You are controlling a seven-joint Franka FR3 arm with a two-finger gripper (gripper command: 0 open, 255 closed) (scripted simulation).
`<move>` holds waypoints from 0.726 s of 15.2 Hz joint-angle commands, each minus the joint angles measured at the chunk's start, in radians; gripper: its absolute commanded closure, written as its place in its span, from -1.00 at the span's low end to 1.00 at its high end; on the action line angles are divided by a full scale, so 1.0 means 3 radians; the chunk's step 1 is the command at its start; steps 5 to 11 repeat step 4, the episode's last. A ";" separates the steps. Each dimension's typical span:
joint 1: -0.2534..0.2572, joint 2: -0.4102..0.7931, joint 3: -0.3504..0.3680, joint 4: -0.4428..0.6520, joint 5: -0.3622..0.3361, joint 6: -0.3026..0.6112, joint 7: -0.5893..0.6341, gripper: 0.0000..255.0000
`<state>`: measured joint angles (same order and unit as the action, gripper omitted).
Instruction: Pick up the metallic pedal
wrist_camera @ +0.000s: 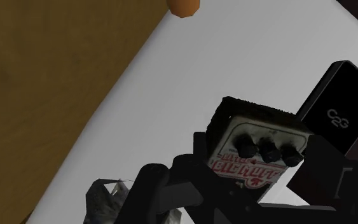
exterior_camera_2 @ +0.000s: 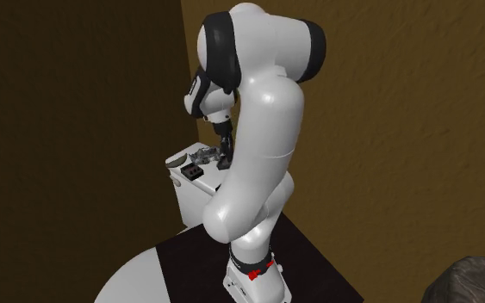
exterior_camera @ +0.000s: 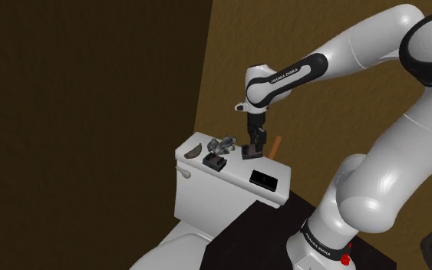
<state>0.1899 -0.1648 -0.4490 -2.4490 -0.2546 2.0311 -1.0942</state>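
The pedal (wrist_camera: 255, 167) is a small dark-sided box with a pale metallic face, three black knobs and a red label. My gripper (wrist_camera: 260, 159) is shut on it, one black finger against each side. In the shoulder view the gripper (exterior_camera: 253, 148) points straight down over the far half of the white toilet tank lid (exterior_camera: 233, 175), with the pedal (exterior_camera: 250, 152) a dark block at its tips. I cannot tell whether the pedal still touches the lid. In the second exterior view my own arm covers most of the gripper (exterior_camera_2: 226, 160).
On the lid lie a crumpled grey metallic object (exterior_camera: 222, 143), a small dark device (exterior_camera: 216, 162), a flat black box (exterior_camera: 263, 181) marked C2G and an orange item (exterior_camera: 278, 145) near the brown wall. The toilet bowl (exterior_camera: 172, 249) lies below the tank.
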 commanded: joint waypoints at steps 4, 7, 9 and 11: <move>-0.0001 -0.0101 0.0020 0.0065 -0.0016 -0.0164 0.0005 1.00; -0.0001 -0.0101 0.0020 0.0065 -0.0016 -0.0164 0.0005 1.00; -0.0001 -0.0101 0.0020 0.0065 -0.0016 -0.0164 0.0005 1.00; -0.0001 -0.0101 0.0020 0.0065 -0.0016 -0.0164 0.0005 1.00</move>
